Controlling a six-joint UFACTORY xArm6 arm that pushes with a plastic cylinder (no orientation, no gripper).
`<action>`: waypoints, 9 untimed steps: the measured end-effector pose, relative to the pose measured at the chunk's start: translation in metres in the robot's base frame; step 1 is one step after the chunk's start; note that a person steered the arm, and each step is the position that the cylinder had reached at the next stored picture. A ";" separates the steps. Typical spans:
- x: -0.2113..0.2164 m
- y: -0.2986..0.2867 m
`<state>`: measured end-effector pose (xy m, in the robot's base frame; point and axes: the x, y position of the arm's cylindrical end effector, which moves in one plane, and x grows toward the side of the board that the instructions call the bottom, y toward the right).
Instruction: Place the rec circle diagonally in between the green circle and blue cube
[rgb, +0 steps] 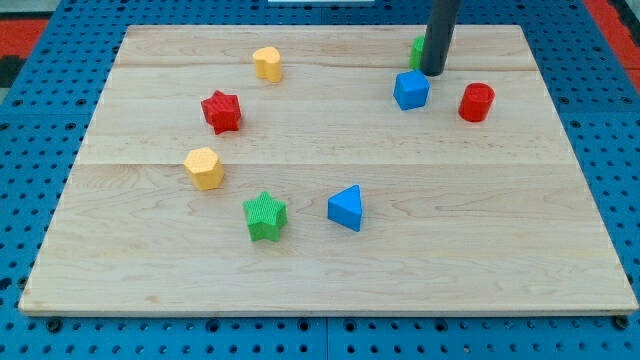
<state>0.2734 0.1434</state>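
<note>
The red circle stands at the view's upper right on the wooden board. The blue cube sits just to its left. The green circle is behind the cube, mostly hidden by my dark rod. My tip rests between the green circle and the blue cube, just above the cube's right corner and to the left of the red circle, apart from it.
A yellow block lies at the top centre-left, a red star and a yellow hexagon at the left, a green star and a blue triangle at the lower middle. Blue pegboard surrounds the board.
</note>
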 end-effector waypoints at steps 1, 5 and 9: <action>-0.009 -0.046; 0.039 -0.052; 0.141 -0.054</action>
<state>0.4147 0.0897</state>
